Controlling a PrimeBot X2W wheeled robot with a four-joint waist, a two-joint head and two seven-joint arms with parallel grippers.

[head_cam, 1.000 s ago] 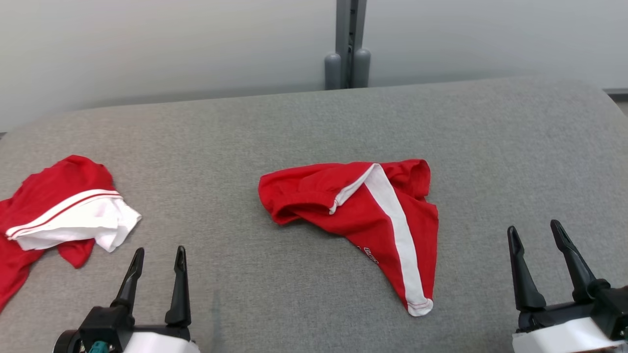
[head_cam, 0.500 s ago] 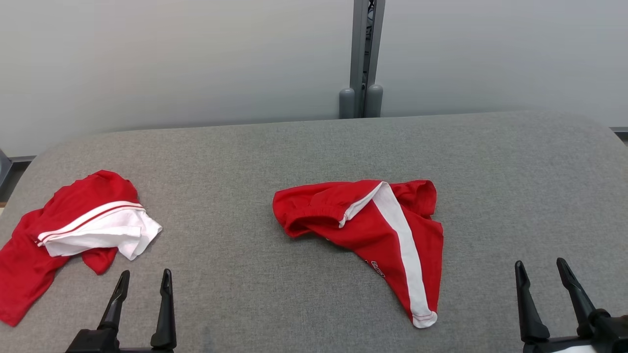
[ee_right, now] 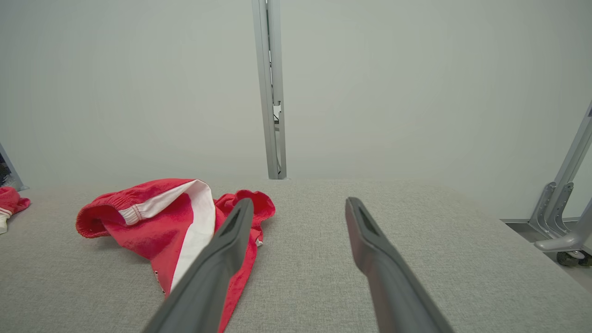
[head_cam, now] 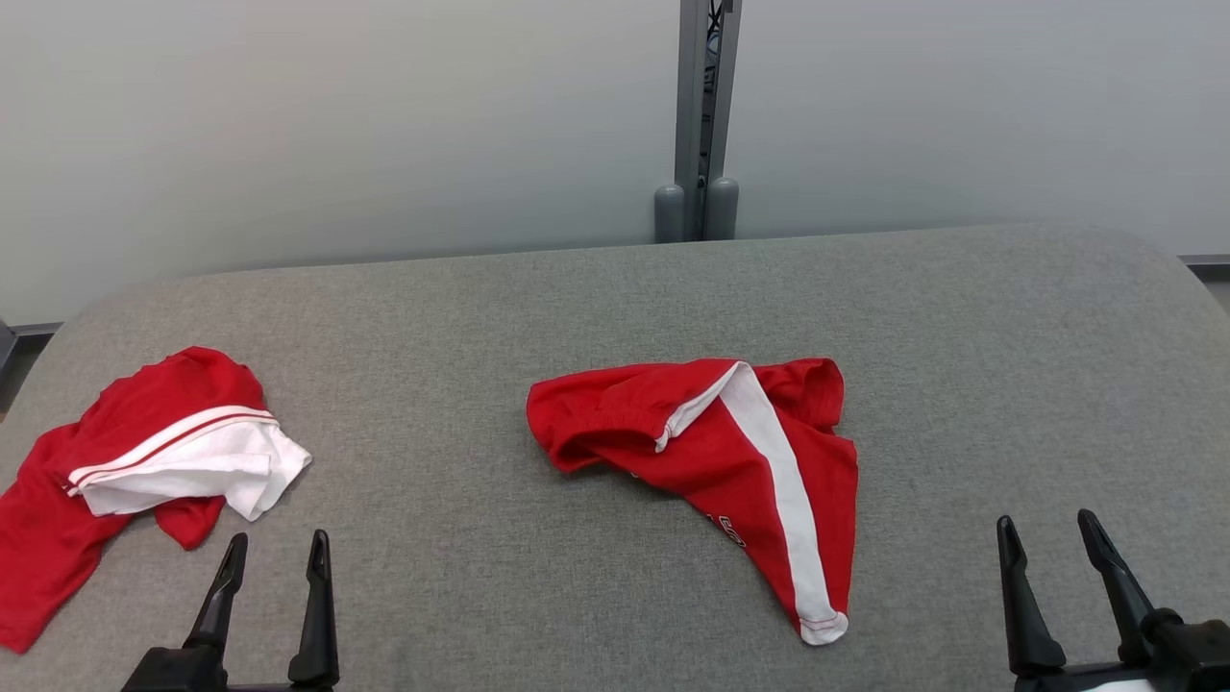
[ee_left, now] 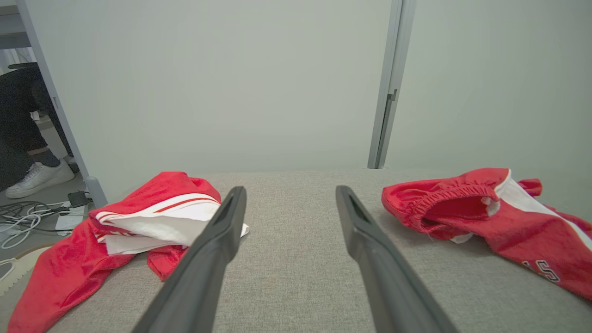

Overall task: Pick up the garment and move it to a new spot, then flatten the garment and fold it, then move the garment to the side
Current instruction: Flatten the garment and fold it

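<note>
Red at centre: showing shorts [head_cam: 730, 452] lying ahead-left of nearer, wide-open right end effector [head_cam: 1045, 524], long axis slanting toward it; left end effector [head_cam: 277, 540] equally wide.

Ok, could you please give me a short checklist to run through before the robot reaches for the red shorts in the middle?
1. Left tool open and empty: ok.
2. Right tool open and empty: ok.
3. Red shorts lying free on the grey table, nothing on them: ok.
4. Shorts already flat: not ok, crumpled with the waistband bunched.
5. Second red-and-white garment apart from the shorts: ok.
</note>
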